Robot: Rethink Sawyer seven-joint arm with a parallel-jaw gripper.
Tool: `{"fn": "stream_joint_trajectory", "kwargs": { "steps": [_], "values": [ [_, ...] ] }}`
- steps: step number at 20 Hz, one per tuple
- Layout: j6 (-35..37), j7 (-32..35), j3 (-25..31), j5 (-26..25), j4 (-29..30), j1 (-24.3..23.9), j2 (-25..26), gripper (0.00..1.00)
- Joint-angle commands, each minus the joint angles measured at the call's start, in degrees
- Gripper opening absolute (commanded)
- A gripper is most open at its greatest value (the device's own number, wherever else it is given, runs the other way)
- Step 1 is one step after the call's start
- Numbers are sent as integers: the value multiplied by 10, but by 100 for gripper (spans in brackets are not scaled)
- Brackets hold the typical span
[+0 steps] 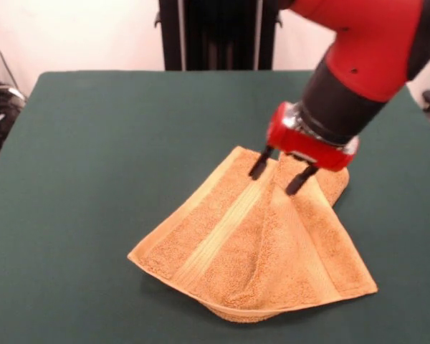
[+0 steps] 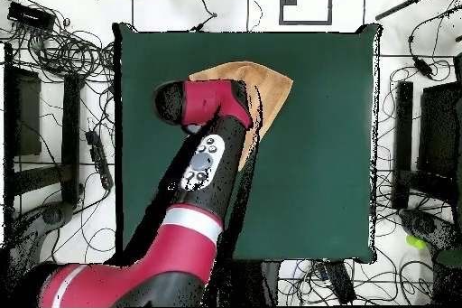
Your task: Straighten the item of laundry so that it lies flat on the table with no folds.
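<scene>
The orange-tan towel lies on the dark green table, folded over itself in layers, with paler bands running diagonally across it. My gripper is open, its two black fingers apart and pointing down at the towel's far corner, right at the cloth. In the overhead view the arm covers much of the towel, and the gripper is hidden under the arm's wrist.
The table's edges frame wide green felt to the left of the towel in the front view. Cables and equipment lie on the floor around the table. The black pedestal stands at the far side.
</scene>
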Motion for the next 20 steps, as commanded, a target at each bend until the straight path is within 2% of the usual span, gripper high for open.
{"fn": "stream_joint_trajectory", "kwargs": {
  "steps": [1,7,11,15,18,20],
  "values": [
    [93,132,7,13,5,30,-40,100],
    [123,148,8,18,-31,20,-21,100],
    [90,130,21,7,5,20,-37,100],
    [103,120,26,9,17,14,-53,100],
    [101,127,37,15,13,10,-41,100],
    [81,127,50,18,32,14,-39,100]
  ]
}}
